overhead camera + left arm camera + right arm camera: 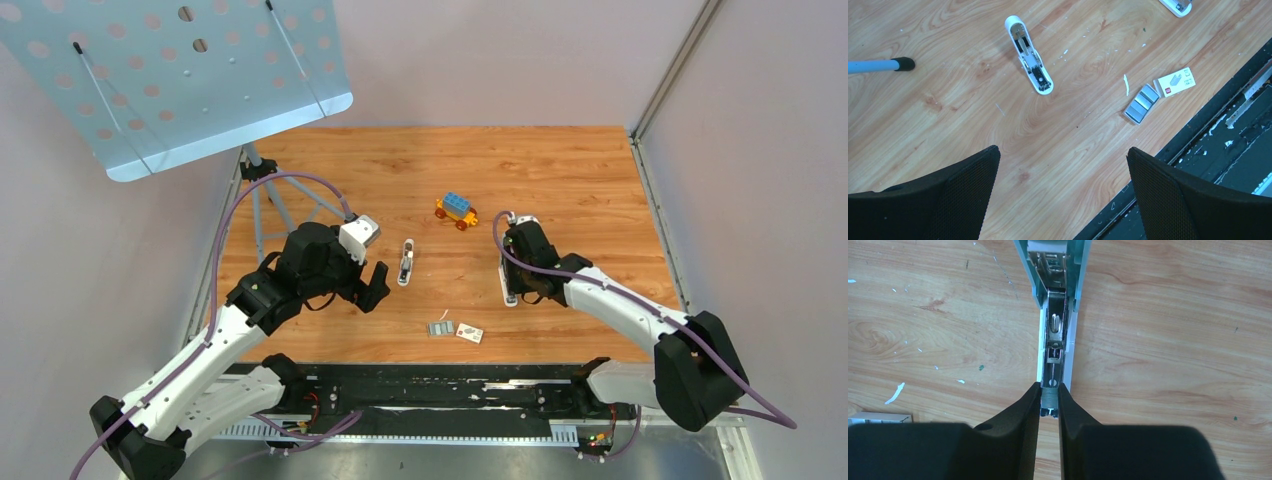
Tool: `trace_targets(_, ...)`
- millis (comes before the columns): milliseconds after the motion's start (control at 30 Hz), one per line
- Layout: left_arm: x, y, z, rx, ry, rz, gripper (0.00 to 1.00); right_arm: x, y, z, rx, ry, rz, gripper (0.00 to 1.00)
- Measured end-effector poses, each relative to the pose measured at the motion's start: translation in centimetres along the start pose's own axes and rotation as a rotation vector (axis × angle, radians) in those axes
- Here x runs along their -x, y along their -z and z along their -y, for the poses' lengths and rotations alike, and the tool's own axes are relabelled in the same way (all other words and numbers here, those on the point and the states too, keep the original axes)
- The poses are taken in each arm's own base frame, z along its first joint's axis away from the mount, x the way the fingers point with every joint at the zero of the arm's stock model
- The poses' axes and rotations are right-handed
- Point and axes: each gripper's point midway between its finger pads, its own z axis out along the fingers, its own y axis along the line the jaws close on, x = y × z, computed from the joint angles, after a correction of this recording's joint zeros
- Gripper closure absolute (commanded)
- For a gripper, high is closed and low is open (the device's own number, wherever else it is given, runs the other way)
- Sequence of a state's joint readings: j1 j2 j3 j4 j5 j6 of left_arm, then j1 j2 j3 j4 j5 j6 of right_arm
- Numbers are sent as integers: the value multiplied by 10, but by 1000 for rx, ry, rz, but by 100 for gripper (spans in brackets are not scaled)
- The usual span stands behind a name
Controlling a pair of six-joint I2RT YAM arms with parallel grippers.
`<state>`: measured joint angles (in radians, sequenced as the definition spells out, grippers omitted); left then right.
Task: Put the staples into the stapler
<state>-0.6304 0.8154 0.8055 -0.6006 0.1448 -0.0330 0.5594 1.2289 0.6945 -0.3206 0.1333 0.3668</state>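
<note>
A teal-and-white stapler [1054, 300] lies opened flat on the wooden table, its metal channel facing up; from above it shows as a white strip [508, 287]. My right gripper [1049, 402] [514, 285] is shut on a short grey ribbed strip of staples [1049, 398] at the channel's near end. More grey staples [440, 327] [1142, 103] lie near the front edge beside a small white box [470, 333] [1175, 82]. A second white stapler [405, 262] [1029, 55] lies open mid-table. My left gripper [1063, 157] [368, 285] hovers open to its left, holding nothing.
A toy block car [456, 210] stands at the back centre. A blue perforated music stand [170, 80] overhangs the left rear, one tripod foot [903, 63] resting on the table. A black rail [430, 385] runs along the near edge. A white scrap [1126, 85] lies by the staples.
</note>
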Motion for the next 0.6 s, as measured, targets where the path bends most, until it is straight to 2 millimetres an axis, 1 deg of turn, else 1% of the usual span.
trace_targets(600,0,0,0,0,0,0,0,-8,-5,3,-24,3,-15,81)
